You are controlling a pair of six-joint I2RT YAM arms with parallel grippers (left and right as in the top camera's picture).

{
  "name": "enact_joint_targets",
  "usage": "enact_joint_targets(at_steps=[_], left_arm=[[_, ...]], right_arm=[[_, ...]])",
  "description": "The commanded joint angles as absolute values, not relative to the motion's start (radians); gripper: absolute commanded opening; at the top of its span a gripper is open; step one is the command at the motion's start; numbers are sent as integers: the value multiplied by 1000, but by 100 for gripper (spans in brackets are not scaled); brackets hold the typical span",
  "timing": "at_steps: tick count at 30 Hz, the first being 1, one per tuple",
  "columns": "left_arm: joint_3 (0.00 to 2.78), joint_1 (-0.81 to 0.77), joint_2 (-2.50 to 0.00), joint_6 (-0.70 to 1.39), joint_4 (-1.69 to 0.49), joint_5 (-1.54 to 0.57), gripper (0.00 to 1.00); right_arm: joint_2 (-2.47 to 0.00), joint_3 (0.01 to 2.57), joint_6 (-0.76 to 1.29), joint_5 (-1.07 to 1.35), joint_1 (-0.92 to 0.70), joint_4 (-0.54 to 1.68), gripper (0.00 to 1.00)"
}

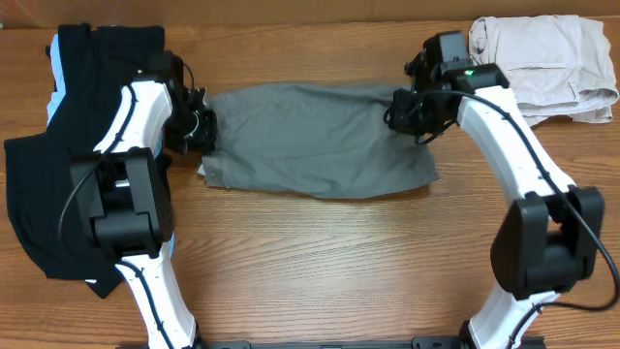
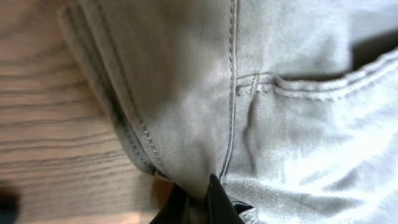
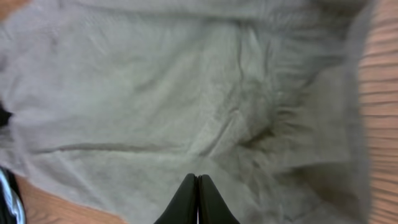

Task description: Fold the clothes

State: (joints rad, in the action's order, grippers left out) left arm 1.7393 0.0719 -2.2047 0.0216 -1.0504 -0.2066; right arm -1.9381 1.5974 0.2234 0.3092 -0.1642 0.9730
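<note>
At the closest range, the left hand (image 2: 198, 202) has its two dark fingers pinched on a fold of the grey shorts (image 1: 310, 141). The weave there is fine and medium grey. A stitched seam (image 2: 233, 62) runs straight up from the grip, a welt pocket opening (image 2: 305, 87) branches off to the right, and a double-stitched edge (image 2: 121, 124) lies against the wood on the left.

The right hand (image 3: 198, 196) shows its fingers pressed together with only a thin line between them. I cannot tell whether any cloth is caught there. Beyond its tips the fabric is softly creased, gathering into deeper wrinkles towards the right edge.

From above, the shorts lie spread flat across the middle of the counter (image 1: 339, 262), long side running left to right between the two hands. The left hand is at the shorts' left end and the right hand at their upper right corner. A sliver of pale lining (image 1: 203, 173) peeks out at the lower left corner.

There is one pair of grey shorts and two white-and-black arms, the left arm (image 1: 136, 107) and the right arm (image 1: 504, 136), each with one hand. One black garment (image 1: 48, 194) with a light-blue stripe lies under and beside the left arm. One pair of beige shorts (image 1: 542, 63) sits bunched at the far right corner, apart from the grey pair.
</note>
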Motion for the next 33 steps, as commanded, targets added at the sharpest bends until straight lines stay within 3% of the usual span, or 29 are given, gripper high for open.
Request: enact_joint_targets(at_steps=[1, 9, 17, 33], left_arm=[[1806, 64, -2099, -5, -1073, -218, 4], [1809, 64, -1986, -6, -1103, -223, 4], [1809, 30, -1909, -38, -1102, -355, 4], [1808, -321, -1957, 43, -919, -329, 4]], right_arm=[[-1988, 1547, 241, 369, -162, 941, 4], [-2059, 1462, 290, 361, -162, 839, 4], [-2093, 1427, 292, 361, -162, 802, 4], [-2093, 1427, 292, 361, -162, 801, 4]])
